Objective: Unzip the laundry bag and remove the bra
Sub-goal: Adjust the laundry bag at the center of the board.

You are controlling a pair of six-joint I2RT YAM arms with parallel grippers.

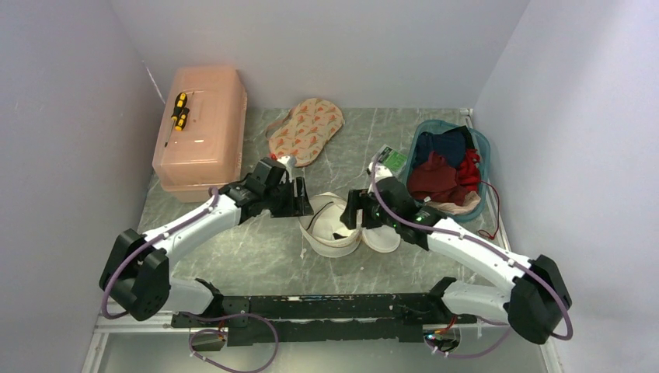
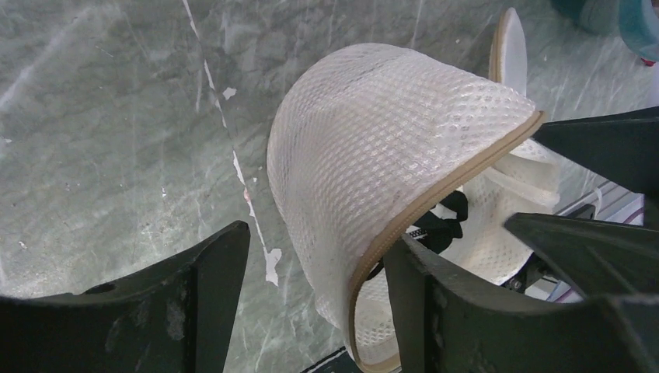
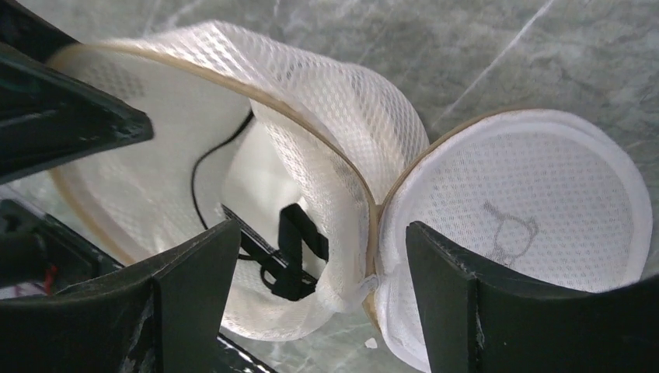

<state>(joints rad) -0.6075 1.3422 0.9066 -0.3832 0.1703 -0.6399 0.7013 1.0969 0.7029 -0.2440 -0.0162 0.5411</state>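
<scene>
The white mesh laundry bag point(image 1: 326, 242) lies unzipped at mid-table, its cream rim gaping. Its round lid point(image 1: 383, 239) is flipped flat to the right and stays joined at one spot. My left gripper point(image 1: 305, 207) is open and straddles the bag's left wall point(image 2: 373, 132), one finger outside and one point(image 2: 435, 287) inside at the rim. The open right gripper point(image 3: 322, 229) straddles the joint between bag point(image 3: 311, 85) and lid point(image 3: 521, 194) and grips nothing. A small dark piece with a thin strap point(image 3: 299, 249) lies inside. I cannot tell whether it is the bra.
A teal basket point(image 1: 483, 148) at the right holds dark blue, dark maroon point(image 1: 431, 180) and brighter red cloth. A beige two-cup piece with orange marks point(image 1: 305, 128) lies at the back. A pink box point(image 1: 202, 144) with a yellow screwdriver point(image 1: 179, 111) stands at the back left.
</scene>
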